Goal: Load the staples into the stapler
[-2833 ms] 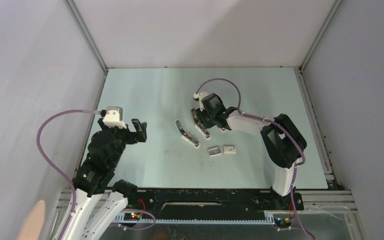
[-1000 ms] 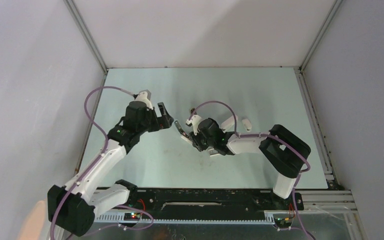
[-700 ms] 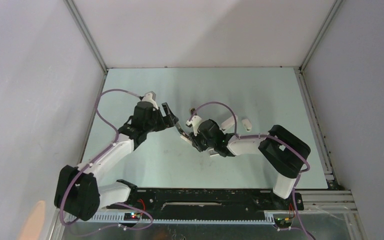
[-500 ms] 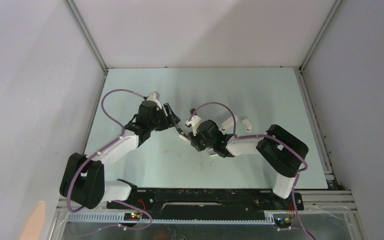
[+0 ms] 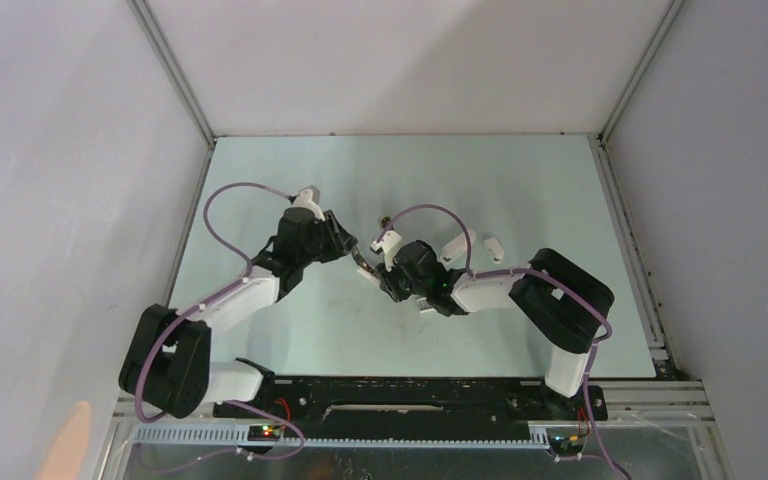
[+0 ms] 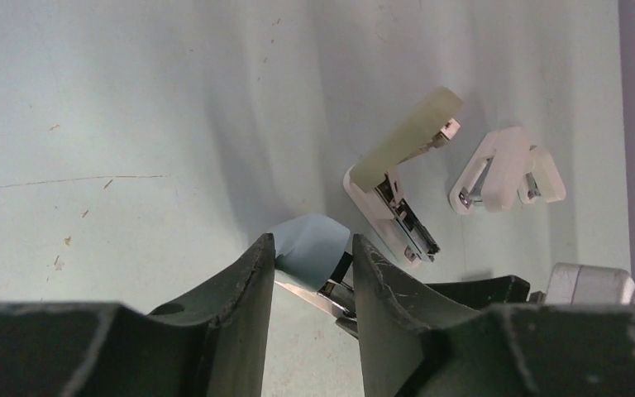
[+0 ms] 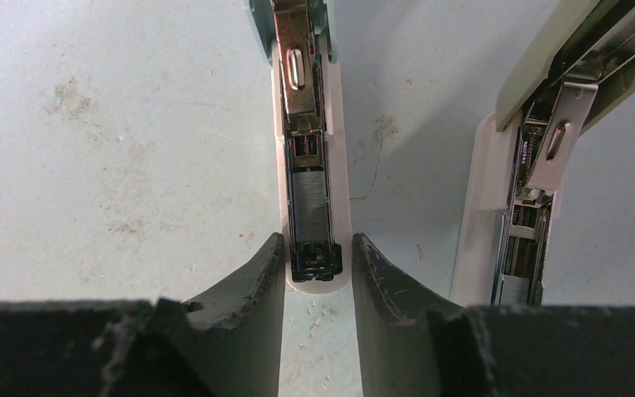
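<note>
The stapler (image 5: 365, 262) lies open on the desk (image 5: 360, 180) just left of the middle of the overhead frame, held between the two arms. The left end effector (image 5: 348, 243) is at its upper-left end. In the left wrist view the fingers (image 6: 248, 281) stand a narrow gap apart, and the stapler's pale blue lid (image 6: 307, 241) fills that gap, so they appear clamped on it.

The right end effector (image 5: 392, 285) is at the lower-right end. In the right wrist view its fingers (image 7: 256, 281) press on both sides of the white base, with the open metal channel (image 7: 308, 198) running up the centre of the frame.

The staples (image 5: 426, 306) show as a grey strip lying in the stapler's open channel.

A second stapler (image 7: 529, 165), cream-topped and also hinged open, lies just to the right in the right wrist view. Beyond it, in the upper right of the left wrist view, sits a white piece (image 6: 504, 169).
</note>
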Available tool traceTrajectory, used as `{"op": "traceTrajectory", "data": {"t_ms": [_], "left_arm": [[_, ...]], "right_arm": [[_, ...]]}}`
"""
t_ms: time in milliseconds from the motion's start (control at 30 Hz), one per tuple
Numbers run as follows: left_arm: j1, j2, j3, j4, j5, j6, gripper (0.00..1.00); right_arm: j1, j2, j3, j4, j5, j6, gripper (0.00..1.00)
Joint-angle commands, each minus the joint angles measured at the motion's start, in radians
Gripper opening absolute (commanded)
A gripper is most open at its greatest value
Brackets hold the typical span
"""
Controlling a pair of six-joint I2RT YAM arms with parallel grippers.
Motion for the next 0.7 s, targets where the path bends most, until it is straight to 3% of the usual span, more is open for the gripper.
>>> {"op": "traceTrajectory", "data": {"t_ms": [0,400,667], "left_arm": [[-0.077,-0.05,-0.035,0.024,0.025,-0.022,0.41],[-0.258,-0.046,-0.064,0.034,-0.078,-0.065,0.41],[-0.269,-0.183,-0.078,-0.039,-0.134,-0.08,0.64]], "right_arm": [[0.008,0.036,-0.019,0.04,0.006,0.0,0.18],[0.02,0.032,-0.028,0.053,0.015,0.013,0.18],[0.032,-0.014,-0.052,0.033,0.042,0.044,0.22]]}}
